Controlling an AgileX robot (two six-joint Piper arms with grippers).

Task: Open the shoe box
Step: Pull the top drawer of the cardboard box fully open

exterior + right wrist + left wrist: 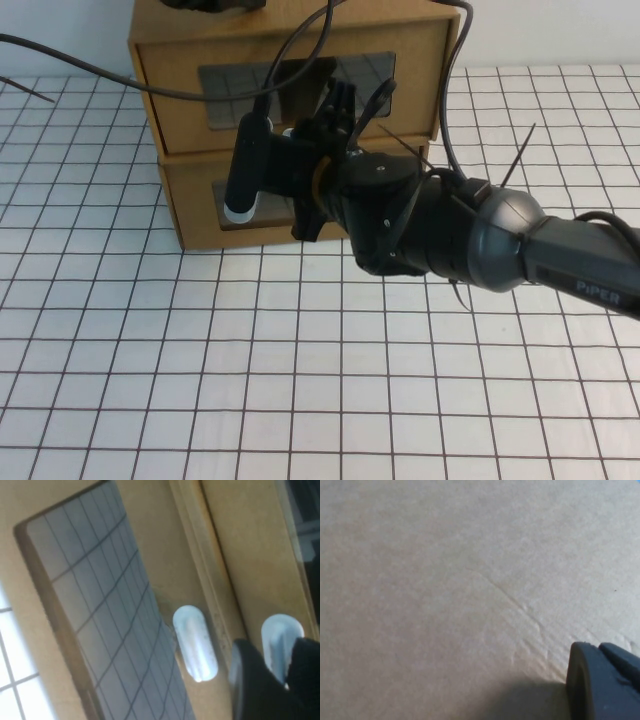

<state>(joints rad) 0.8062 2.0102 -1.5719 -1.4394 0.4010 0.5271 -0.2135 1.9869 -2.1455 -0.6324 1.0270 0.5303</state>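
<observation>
Two brown cardboard shoe boxes are stacked at the back of the table, the upper box (290, 75) on the lower box (200, 215). Each front has a dark window. The right wrist view shows two white pull handles either side of the seam between them: the lower box's handle (195, 642) is free, and my right gripper (280, 680) is shut on the upper box's handle (280, 632), one dark finger on each side. From above, the right gripper (338, 108) is against the upper box's front. My left gripper (605, 685) is close over plain cardboard, on the upper box's top (212, 4).
The white gridded table (250, 380) stretches in front of the boxes. The right arm (470, 235) and its black cables cross over the lower box's front. A black camera tube (245, 165) hangs beside the wrist.
</observation>
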